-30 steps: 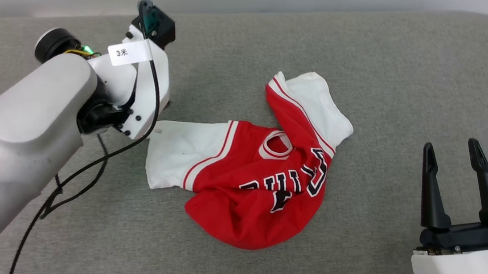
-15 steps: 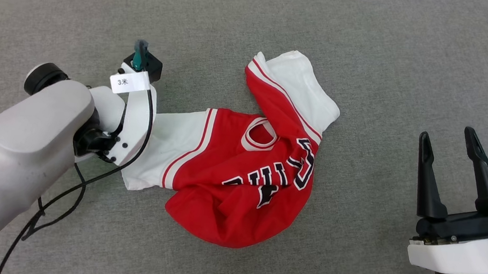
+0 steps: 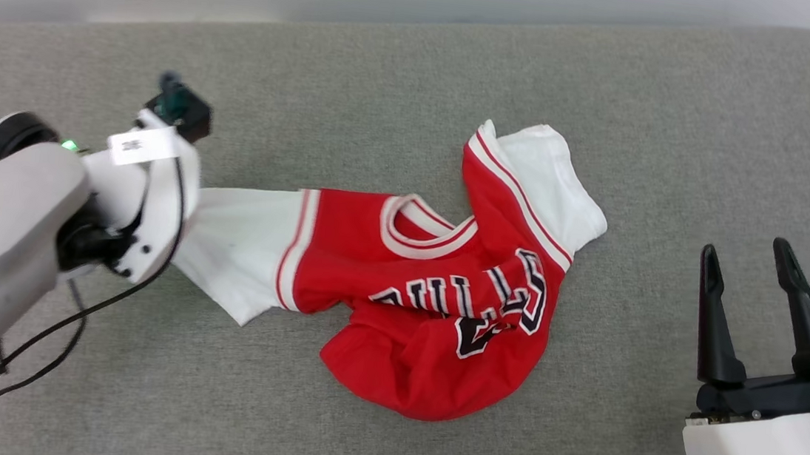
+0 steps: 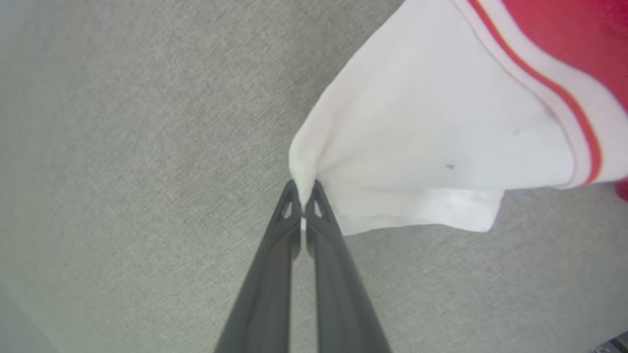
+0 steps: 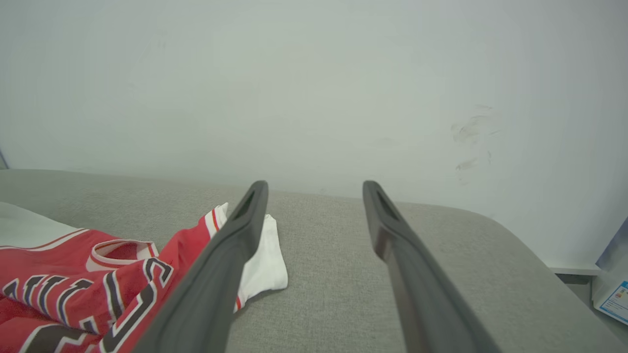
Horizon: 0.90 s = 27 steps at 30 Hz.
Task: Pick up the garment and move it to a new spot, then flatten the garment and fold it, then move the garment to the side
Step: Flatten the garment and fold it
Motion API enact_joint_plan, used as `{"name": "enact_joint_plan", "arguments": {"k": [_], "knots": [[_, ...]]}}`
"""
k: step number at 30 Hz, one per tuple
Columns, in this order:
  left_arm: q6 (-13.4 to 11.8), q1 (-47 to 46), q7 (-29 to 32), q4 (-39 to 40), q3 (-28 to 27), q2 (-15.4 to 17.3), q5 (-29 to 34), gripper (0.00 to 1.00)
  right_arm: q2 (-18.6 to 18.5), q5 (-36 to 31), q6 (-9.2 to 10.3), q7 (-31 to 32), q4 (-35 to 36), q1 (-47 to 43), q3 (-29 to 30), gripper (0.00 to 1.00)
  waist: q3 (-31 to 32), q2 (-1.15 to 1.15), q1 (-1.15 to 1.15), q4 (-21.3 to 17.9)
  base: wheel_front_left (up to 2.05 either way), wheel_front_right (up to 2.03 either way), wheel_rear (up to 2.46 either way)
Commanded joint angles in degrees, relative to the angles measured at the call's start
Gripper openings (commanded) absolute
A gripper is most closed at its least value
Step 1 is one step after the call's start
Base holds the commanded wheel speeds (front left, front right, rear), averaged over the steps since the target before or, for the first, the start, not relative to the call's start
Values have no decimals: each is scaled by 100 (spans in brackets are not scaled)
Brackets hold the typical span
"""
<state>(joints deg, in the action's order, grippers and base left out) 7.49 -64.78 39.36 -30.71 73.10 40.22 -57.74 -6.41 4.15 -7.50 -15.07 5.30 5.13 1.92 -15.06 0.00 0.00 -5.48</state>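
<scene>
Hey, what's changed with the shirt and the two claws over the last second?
The left claw, shut on a white sleeve of the garment, has pulled it toward the robot's left, so the fabric is stretched wider and the collar has opened up. The right claw stays open, clear of the fabric; the other sleeve lies much as before.

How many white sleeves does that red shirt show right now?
2. One sleeve stretches left, its edge pinched in the left end effector. The other sleeve lies free at the far right corner of the shirt, on the grey surface.
</scene>
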Motion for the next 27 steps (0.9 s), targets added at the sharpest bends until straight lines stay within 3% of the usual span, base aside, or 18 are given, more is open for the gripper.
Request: {"name": "enact_joint_plan", "arguments": {"k": [1, 7, 12, 13, 14, 21, 27], "knots": [[-17, 220, -53, -57, 22, 200, -82, 0, -29, 22, 2, -13, -38, -94, -2, 100, 169, 0, 0, 143, 0, 0, 0], [-17, 799, -229, -384, 21, 666, -337, 0, -70, 34, 2, -12, -93, -205, -34, 100, 297, 0, 0, 157, 0, 0, 0], [-17, 1133, -432, -672, -6, 667, -523, 0, -95, 18, 2, -12, -120, -269, -24, 100, 332, 0, 0, 156, 0, 0, 0], [-20, 1162, -545, -750, -36, 633, -538, 12, -95, 16, 3, -13, -122, -288, -11, 100, 346, 0, 0, 168, 0, 0, 0], [-26, 1178, -674, -815, -47, 597, -500, 100, -91, 9, 2, -13, -126, -301, -1, 100, 364, 0, 0, 184, 0, 0, 0], [-24, 769, -1139, -1061, -231, 468, -460, 100, -63, -18, 2, -12, -132, -354, 7, 100, 477, 0, 0, 307, 0, 0, 0], [-19, 380, -615, -870, -317, 627, -827, 100, -32, -42, 2, -13, -79, -260, -99, 100, 394, 0, 0, 264, 0, 0, 0]]}}
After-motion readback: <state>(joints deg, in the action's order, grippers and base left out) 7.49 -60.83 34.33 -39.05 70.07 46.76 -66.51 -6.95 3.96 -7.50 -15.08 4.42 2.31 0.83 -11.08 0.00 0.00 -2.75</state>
